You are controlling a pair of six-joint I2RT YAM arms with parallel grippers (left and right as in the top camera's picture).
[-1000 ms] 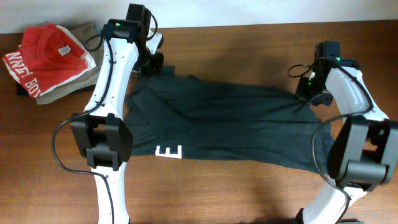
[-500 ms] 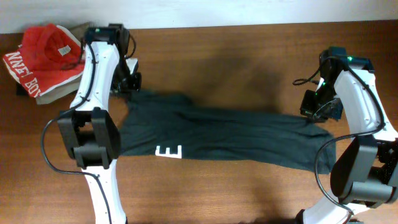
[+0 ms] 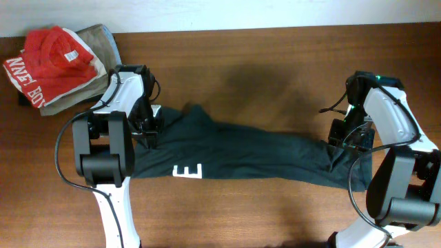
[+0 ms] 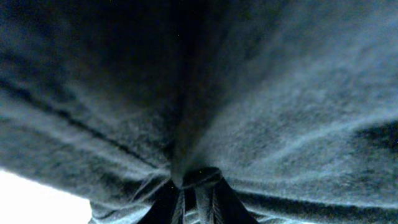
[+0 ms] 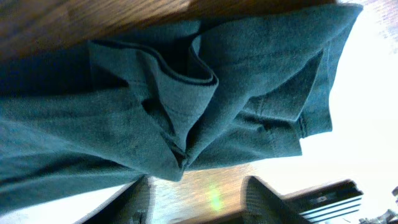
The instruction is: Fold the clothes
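Observation:
The clothes (image 3: 262, 151), a very dark green-black T-shirt, lie in a long folded band across the table, with a white letter E (image 3: 187, 169) near the front edge. My left gripper (image 3: 148, 127) is at the shirt's left end. In the left wrist view the fabric (image 4: 249, 93) fills the frame and bunches to a point at my left gripper (image 4: 196, 186), whose narrow jaws pinch it. My right gripper (image 3: 344, 138) is at the shirt's right end. In the right wrist view it (image 5: 202, 193) stands open over the rumpled fabric, with wood showing along the edges.
A red shirt (image 3: 48, 58) with white lettering lies on a folded khaki garment (image 3: 100, 38) at the back left corner. The brown wooden table (image 3: 262, 69) shows behind the shirt. Both arms' bases stand at the front edge.
Both grippers came toward the front, pulling the shirt's far edge over itself into a narrower band. The right gripper has opened and let go of the fabric.

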